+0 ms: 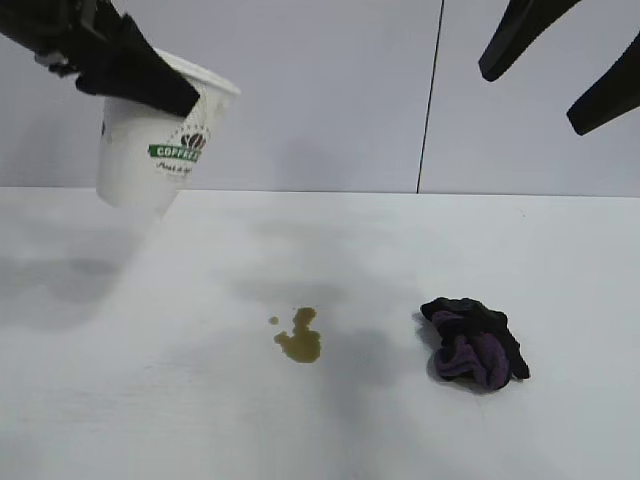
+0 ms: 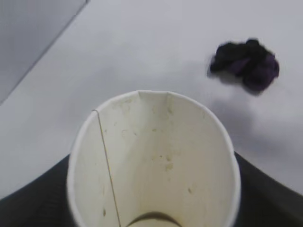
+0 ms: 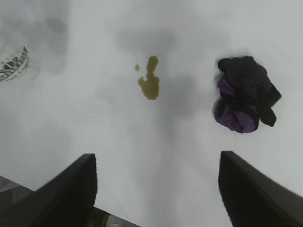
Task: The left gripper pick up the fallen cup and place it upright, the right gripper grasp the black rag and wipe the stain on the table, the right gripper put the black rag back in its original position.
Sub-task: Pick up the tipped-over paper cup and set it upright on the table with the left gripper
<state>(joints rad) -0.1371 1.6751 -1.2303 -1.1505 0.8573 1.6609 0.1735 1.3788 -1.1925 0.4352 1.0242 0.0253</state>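
My left gripper (image 1: 168,92) is shut on the white paper cup (image 1: 150,150), gripping it near the rim. The cup hangs above the far left of the table (image 1: 150,420), mouth up and slightly tilted. In the left wrist view I look into the cup's speckled inside (image 2: 156,156), with a black finger (image 2: 28,203) on either side. The brownish stain (image 1: 300,340) lies mid-table, a small droplet beside it. The black-and-purple rag (image 1: 475,342) lies to its right. High over the right side, my right gripper (image 1: 534,98) stands open and holds nothing, above the stain (image 3: 150,82) and the rag (image 3: 244,94).
A grey wall with a vertical seam (image 1: 430,100) rises behind the table's back edge. The cup casts a soft shadow (image 1: 60,280) on the white top at the left.
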